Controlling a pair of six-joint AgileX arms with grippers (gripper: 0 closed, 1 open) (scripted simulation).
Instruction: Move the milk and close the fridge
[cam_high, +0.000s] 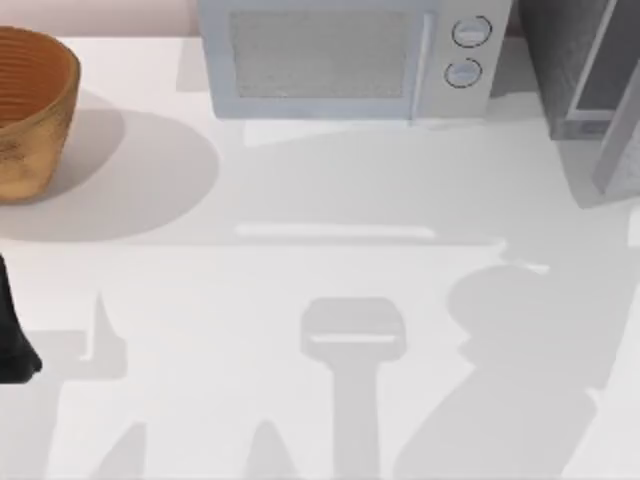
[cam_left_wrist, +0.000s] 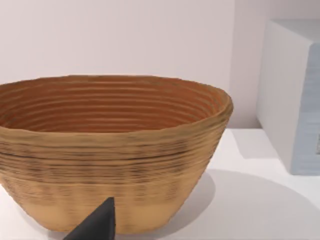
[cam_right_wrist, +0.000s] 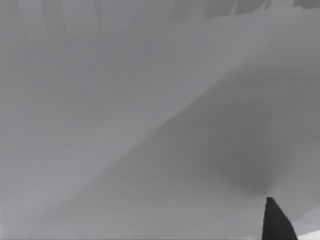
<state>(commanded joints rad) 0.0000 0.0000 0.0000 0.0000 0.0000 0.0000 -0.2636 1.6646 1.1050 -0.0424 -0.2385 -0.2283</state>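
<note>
The fridge (cam_high: 572, 70) is a dark grey speckled box at the table's back right corner. Its pale-framed door (cam_high: 618, 140) stands swung out toward the front. The milk is out of view. My left gripper (cam_high: 14, 335) is a dark shape at the table's left edge, in front of the basket. In the left wrist view a dark tip of the left gripper (cam_left_wrist: 97, 226) sits close before the basket's wall. The right wrist view has a dark tip of my right gripper (cam_right_wrist: 276, 222) over plain grey surface in shadow.
A woven brown basket (cam_high: 30, 110) stands at the back left, its ribbed wall (cam_left_wrist: 115, 165) large in the left wrist view. The light blue-grey microwave (cam_high: 340, 60) with two round knobs (cam_high: 468, 50) sits at the back middle. Arm shadows fall across the white table (cam_high: 300, 200).
</note>
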